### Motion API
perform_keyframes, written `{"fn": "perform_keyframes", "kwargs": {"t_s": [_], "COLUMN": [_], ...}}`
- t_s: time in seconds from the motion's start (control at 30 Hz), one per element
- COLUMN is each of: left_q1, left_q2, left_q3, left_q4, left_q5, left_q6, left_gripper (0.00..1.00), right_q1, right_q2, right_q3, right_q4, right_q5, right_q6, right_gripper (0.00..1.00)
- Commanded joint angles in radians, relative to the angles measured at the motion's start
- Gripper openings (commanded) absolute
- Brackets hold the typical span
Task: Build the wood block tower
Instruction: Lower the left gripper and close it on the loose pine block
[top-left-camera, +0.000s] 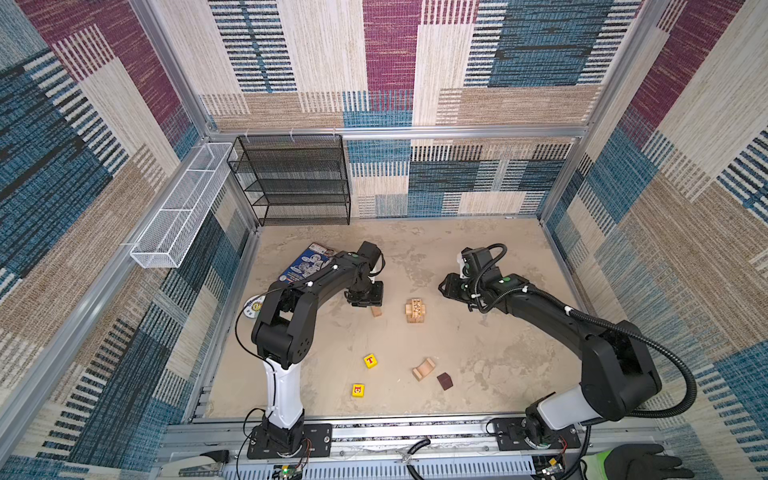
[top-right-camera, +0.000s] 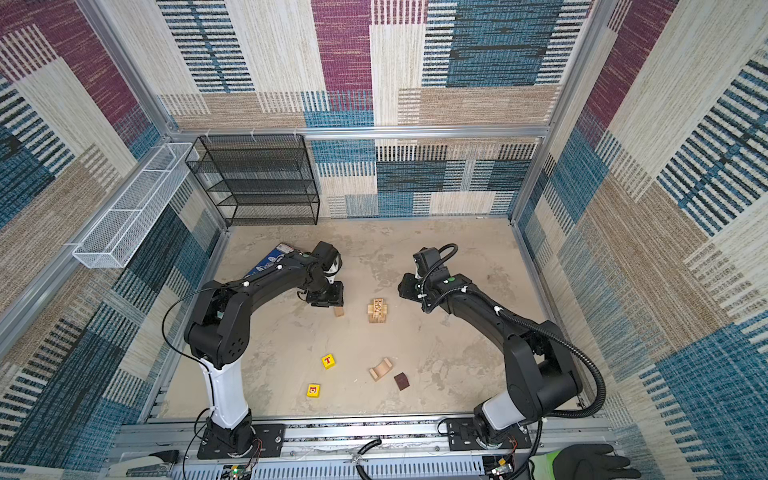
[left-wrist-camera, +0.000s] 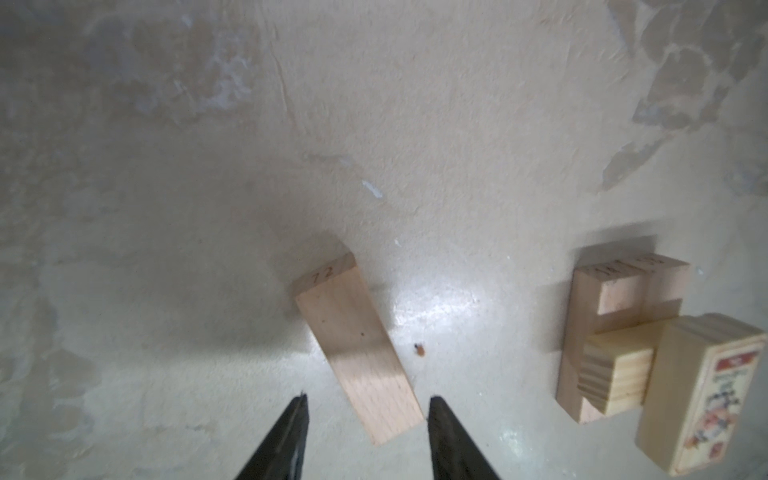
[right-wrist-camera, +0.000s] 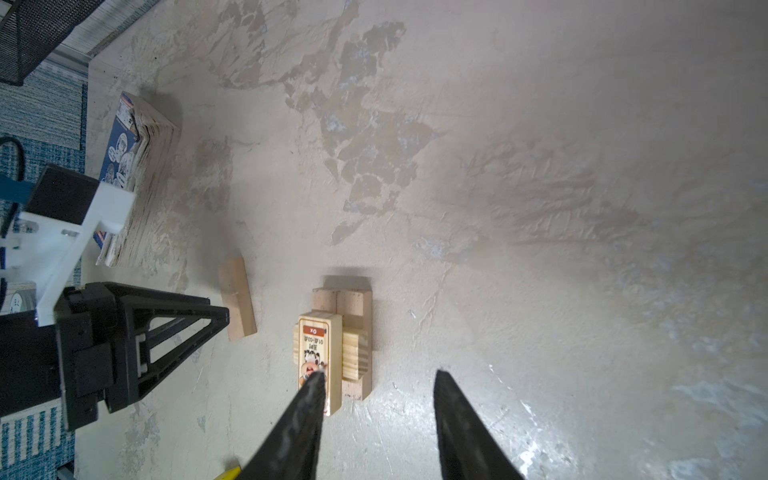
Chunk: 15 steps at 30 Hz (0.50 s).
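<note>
The wood block tower (top-left-camera: 415, 309) (top-right-camera: 377, 311) stands mid-table: pale bars crossed in layers, with a printed block (right-wrist-camera: 319, 353) on top. One loose pale bar (top-left-camera: 376, 311) (left-wrist-camera: 353, 345) lies flat to its left. My left gripper (top-left-camera: 365, 298) (left-wrist-camera: 368, 398) hangs over that bar's near end, open, with a finger on each side and a small gap to the wood. My right gripper (top-left-camera: 444, 286) (right-wrist-camera: 380, 373) is open and empty, just right of the tower. Near the front lie two yellow cubes (top-left-camera: 370, 360) (top-left-camera: 358, 390), an arch (top-left-camera: 424, 369) and a dark brown cube (top-left-camera: 444, 381).
A blue printed packet (top-left-camera: 307, 264) and a round white disc (top-left-camera: 254, 307) lie at the table's left edge behind my left arm. A black mesh shelf (top-left-camera: 291, 178) stands at the back left and a white wire basket (top-left-camera: 183, 208) hangs on the left wall. A gloved hand (top-left-camera: 640, 461) rests past the front rail.
</note>
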Motion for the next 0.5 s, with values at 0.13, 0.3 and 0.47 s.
{"fn": "perform_keyframes", "kwargs": {"t_s": [0.13, 0.3, 0.47], "left_q1": [-0.008, -0.014, -0.015], "left_q2": [0.037, 0.048, 0.059], "left_q3": [0.028, 0.025, 0.017], "left_q4": [-0.008, -0.008, -0.008], "left_q5": [-0.011, -0.034, -0.05], "left_q6": [-0.019, -0.011, -0.002], "left_gripper": [0.52, 0.46, 0.39], "right_q1": [0.0, 0.0, 0.0], "right_q2": [0.029, 0.054, 0.071], "right_q3": [0.015, 0.021, 0.033], "right_q4": [0.038, 0.041, 0.034], "right_q5": [-0.016, -0.031, -0.036], "right_q6": [-0.003, -0.004, -0.006], "right_gripper": [0.46, 0.46, 0.45]}}
